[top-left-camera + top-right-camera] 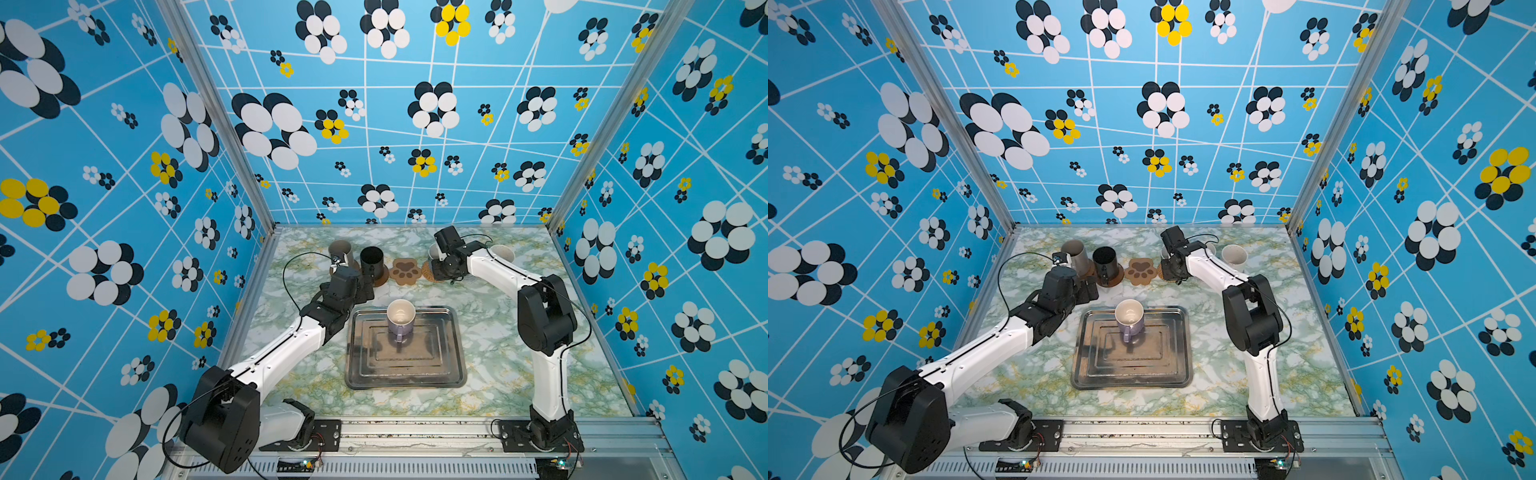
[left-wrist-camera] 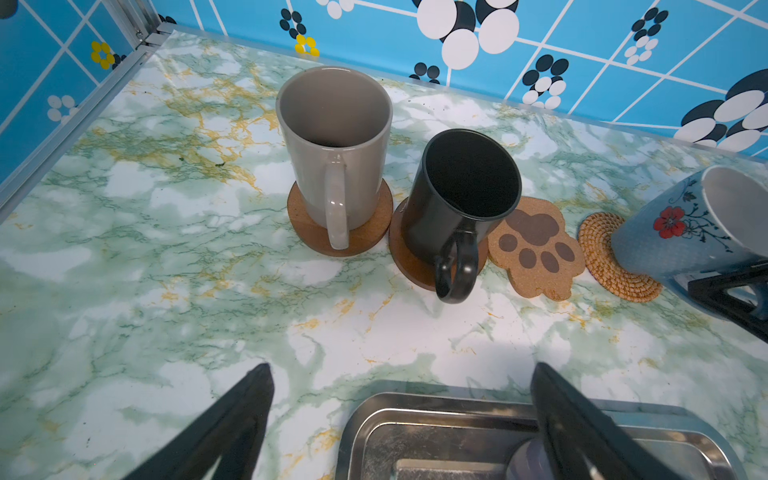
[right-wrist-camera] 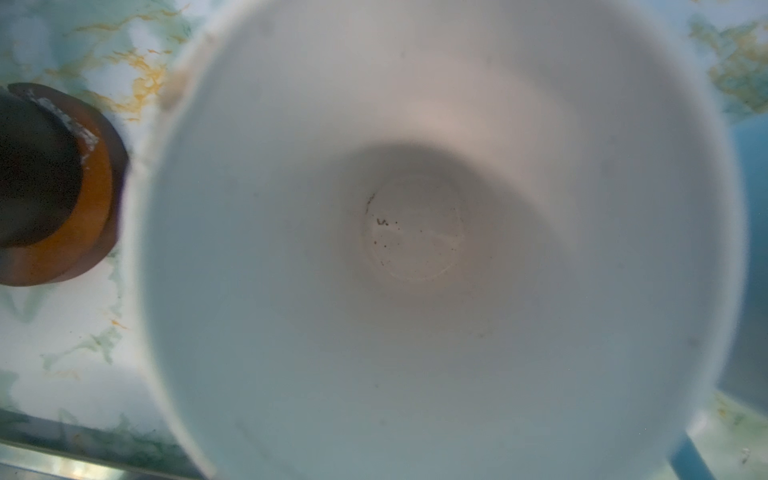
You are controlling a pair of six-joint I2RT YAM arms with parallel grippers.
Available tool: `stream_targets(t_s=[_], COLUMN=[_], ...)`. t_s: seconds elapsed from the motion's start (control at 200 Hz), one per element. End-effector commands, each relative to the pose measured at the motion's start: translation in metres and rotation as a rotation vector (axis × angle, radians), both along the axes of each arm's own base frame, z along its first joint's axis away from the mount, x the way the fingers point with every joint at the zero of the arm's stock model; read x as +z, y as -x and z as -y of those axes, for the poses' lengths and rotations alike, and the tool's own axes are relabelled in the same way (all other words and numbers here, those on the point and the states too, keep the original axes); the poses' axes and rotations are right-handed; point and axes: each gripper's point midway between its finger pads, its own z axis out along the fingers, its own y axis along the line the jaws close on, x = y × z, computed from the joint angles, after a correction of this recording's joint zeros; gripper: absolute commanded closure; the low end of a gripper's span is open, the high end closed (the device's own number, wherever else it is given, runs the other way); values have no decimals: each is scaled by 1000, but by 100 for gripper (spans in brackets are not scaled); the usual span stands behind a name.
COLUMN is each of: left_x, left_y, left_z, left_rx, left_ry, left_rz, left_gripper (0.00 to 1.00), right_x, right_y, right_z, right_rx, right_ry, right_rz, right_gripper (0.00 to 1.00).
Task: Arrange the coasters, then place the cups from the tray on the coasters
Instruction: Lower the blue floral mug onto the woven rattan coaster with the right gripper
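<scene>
R gripper (image 1: 449, 264), upper centre-right of the table in both top views. Jaws hidden, but the light blue ceramic mug with red flower print (image 2: 673, 232) sits tilted w/ a dark gripper part against it, so judged clamped on that mug. Mug base edge touches the round woven rattan coaster (image 2: 602, 253); not flat on it yet.

Risk 1: letting go while tilted → mug rocks, tips toward the brown cork paw-print coaster (image 2: 534, 249) just beside, or drags the rattan mat off line.

Risk 2: R forearm runs close by the cream-white mug (image 1: 500, 253) at upper right. A sideways pull-out could clip it.

L gripper (image 2: 401, 368): fingers spread wide, empty, by the far left corner of the rectangular silvery metal tray (image 1: 357, 370), mid-frame in top views. Lavender mug (image 1: 401, 322) alone on tray near its far rim, handle toward frame bottom.

Risk 3: wide fingers may catch tray rim or nudge that mug.

Risk 4: paw coaster is the only free slot seen, squeezed btw the black mug (image 2: 453, 208) on its round brown disc (image 2: 415, 266) and the held mug. Tight entry → knock a neighbour.
</scene>
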Motion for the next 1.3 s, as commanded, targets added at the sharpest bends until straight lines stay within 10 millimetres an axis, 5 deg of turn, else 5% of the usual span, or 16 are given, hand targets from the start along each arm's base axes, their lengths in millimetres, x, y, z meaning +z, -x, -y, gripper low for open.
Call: stream_targets(t_s=[0.0,0.785,1.295], left_x=[12,11,14], left_y=[-9,-8,-6], left_z=[1,2,1], left_rx=[-3,-8,-9], left_ry=[12,9,16], left_rz=[24,21,24], left_gripper=[2,3,3], right_x=[15,2,10], right_y=[-19,-12,-2], right_z=[-5,-1,4], right_rx=[-4,-27,-31], right_ry=[-32,-27,-26], right_rz=[66,30,29], right_gripper=[100,100,52])
